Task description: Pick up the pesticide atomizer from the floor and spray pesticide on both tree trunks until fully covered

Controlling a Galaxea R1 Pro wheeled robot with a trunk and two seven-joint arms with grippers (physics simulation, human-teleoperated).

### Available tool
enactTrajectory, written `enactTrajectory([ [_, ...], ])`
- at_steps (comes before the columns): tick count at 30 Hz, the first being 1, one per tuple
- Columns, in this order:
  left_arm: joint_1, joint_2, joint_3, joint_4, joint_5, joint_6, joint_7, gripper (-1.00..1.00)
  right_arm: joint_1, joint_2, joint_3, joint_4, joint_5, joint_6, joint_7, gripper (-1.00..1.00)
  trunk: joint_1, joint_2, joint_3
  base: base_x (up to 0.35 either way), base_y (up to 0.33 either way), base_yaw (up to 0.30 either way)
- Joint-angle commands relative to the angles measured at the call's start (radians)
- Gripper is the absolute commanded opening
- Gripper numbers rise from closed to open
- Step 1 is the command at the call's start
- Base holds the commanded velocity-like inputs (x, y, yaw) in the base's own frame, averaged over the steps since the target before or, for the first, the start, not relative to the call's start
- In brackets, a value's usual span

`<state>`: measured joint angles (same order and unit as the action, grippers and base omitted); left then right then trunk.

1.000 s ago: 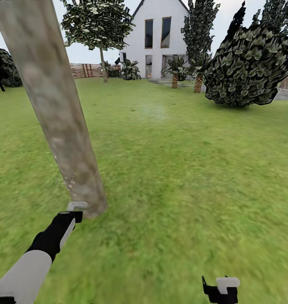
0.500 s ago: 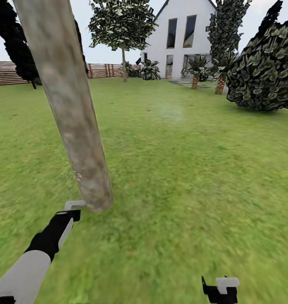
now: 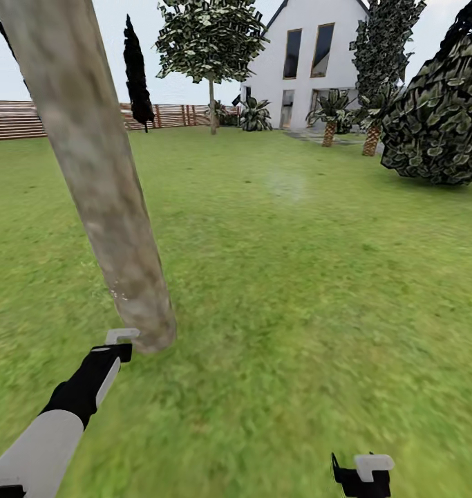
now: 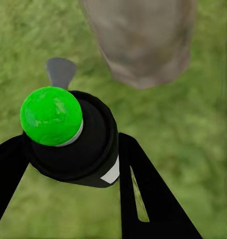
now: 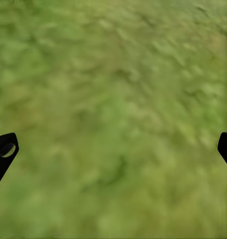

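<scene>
Left jaws (image 4: 73,149) around atomizer (image 4: 68,134) beside tree trunk (image 3: 97,187)

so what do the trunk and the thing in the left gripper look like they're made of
Tree trunk: looks like smooth bark, matte, pale grey-brown and mottled. Atomizer in the left gripper: probably plastic, with a black, faintly sheened body and a bright green rounded cap.

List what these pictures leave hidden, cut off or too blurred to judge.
- Near tree trunk: head view's top edge cuts off its crown.
- Atomizer: left wrist view hides its lower body behind its top and the left gripper fingers.
- Pesticide coverage on the trunk: mottled texture, cannot tell.
- Grass: blurred in the right wrist view.
</scene>
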<state>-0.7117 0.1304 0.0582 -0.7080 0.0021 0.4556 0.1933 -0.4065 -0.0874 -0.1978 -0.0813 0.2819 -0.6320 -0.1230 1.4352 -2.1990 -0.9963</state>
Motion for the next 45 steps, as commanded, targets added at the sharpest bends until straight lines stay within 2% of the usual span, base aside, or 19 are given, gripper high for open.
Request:
enactTrajectory([
  [1, 0.000, 0.000, 0.000, 0.000, -0.001, 0.000, 0.000, -1.00, 0.000, 0.000, 0.000, 0.000, 0.000, 0.000, 0.000, 1.00, 0.000, 0.000, 0.000, 0.140, -0.252, 0.000],
  [8, 0.000, 0.001, 0.000, -0.001, -0.003, 0.001, 0.002, -1.00, 0.000, 0.003, 0.000, -0.001, -0.001, 0.000, 0.000, 1.00, 0.000, 0.000, 0.000, 0.123, -0.253, 0.045],
  [19, 0.001, 0.003, 0.000, -0.001, -0.005, 0.003, 0.001, -1.00, 0.000, 0.005, 0.003, 0.000, 0.000, 0.000, 0.000, 1.00, 0.000, 0.000, 0.000, 0.021, -0.253, 0.273],
  [23, 0.028, 0.001, -0.005, -0.017, 0.000, 0.014, -0.008, -1.00, 0.000, 0.003, 0.001, 0.000, 0.000, 0.000, 0.000, 1.00, 0.000, 0.000, 0.000, -0.004, -0.020, 0.278],
  [25, 0.014, 0.002, -0.009, -0.023, 0.001, 0.101, -0.022, -1.00, 0.000, 0.003, 0.000, -0.001, 0.000, 0.000, 0.000, 1.00, 0.000, 0.000, 0.000, 0.000, -0.001, 0.277],
  [27, -0.026, 0.007, -0.012, -0.028, 0.001, 0.172, -0.056, -1.00, 0.000, 0.003, 0.000, -0.001, -0.001, 0.000, 0.000, 1.00, 0.000, 0.000, 0.000, 0.000, 0.000, 0.179],
  [29, -0.062, 0.023, -0.012, -0.030, -0.009, 0.212, -0.126, -1.00, 0.000, 0.004, 0.002, 0.000, 0.000, 0.000, 0.000, 1.00, 0.000, 0.000, 0.000, 0.000, 0.000, 0.043],
  [31, -0.090, 0.034, -0.012, -0.031, -0.008, 0.222, -0.155, -1.00, 0.000, 0.002, 0.000, 0.000, 0.000, 0.000, -0.001, 1.00, 0.000, 0.000, 0.000, 0.000, 0.000, 0.007],
  [33, -0.154, 0.015, -0.026, -0.031, -0.007, 0.236, -0.165, -1.00, 0.000, 0.000, 0.000, 0.000, 0.000, 0.000, -0.001, 1.00, 0.000, 0.000, 0.000, 0.000, 0.000, 0.001],
  [34, -0.182, -0.010, -0.058, -0.032, -0.009, 0.270, -0.165, -1.00, 0.000, -0.001, 0.000, 0.000, 0.000, 0.000, -0.001, 1.00, 0.000, 0.000, 0.000, 0.000, 0.000, 0.000],
  [35, -0.192, -0.021, -0.079, -0.032, -0.009, 0.289, -0.166, -1.00, 0.000, -0.001, 0.000, 0.000, 0.000, 0.000, -0.001, 1.00, 0.000, 0.000, 0.000, 0.000, 0.000, 0.000],
  [36, -0.204, -0.018, -0.087, -0.034, -0.008, 0.297, -0.167, -1.00, 0.000, -0.001, 0.000, 0.000, -0.001, 0.000, -0.001, 1.00, 0.000, 0.000, 0.000, 0.000, 0.000, 0.000],
  [37, -0.225, -0.003, -0.089, -0.035, -0.007, 0.301, -0.168, -1.00, 0.000, -0.001, 0.000, 0.000, 0.000, 0.000, -0.001, 1.00, 0.000, 0.000, 0.000, 0.000, 0.000, 0.000],
  [38, -0.241, 0.030, -0.089, -0.036, -0.003, 0.303, -0.174, -1.00, 0.000, -0.002, 0.000, 0.000, 0.000, 0.000, -0.001, 1.00, 0.000, 0.000, 0.000, 0.000, 0.000, 0.000],
  [39, -0.249, 0.069, -0.089, -0.037, -0.003, 0.324, -0.210, -1.00, 0.000, -0.002, 0.000, 0.000, 0.000, 0.000, -0.001, 1.00, 0.000, 0.000, 0.000, 0.000, 0.000, 0.000],
  [40, -0.251, 0.076, -0.093, -0.040, -0.007, 0.360, -0.246, -1.00, 0.000, -0.002, 0.000, 0.000, -0.001, 0.000, -0.001, 1.00, 0.000, 0.000, 0.000, 0.000, 0.000, 0.000],
  [42, -0.252, 0.062, -0.110, -0.071, -0.008, 0.380, -0.262, -1.00, 0.000, -0.002, 0.000, 0.000, 0.000, 0.000, -0.001, 1.00, 0.000, 0.000, 0.000, 0.000, 0.000, 0.000],
  [44, -0.258, 0.016, -0.135, -0.110, -0.007, 0.410, -0.267, -1.00, 0.000, -0.002, 0.000, 0.000, 0.000, 0.000, -0.001, 1.00, 0.000, 0.000, 0.000, 0.000, 0.000, 0.000],
  [45, -0.273, 0.017, -0.135, -0.117, -0.003, 0.429, -0.269, -1.00, 0.000, -0.002, 0.000, 0.000, 0.000, 0.000, -0.001, 1.00, 0.000, 0.000, 0.000, 0.000, 0.000, 0.000],
])
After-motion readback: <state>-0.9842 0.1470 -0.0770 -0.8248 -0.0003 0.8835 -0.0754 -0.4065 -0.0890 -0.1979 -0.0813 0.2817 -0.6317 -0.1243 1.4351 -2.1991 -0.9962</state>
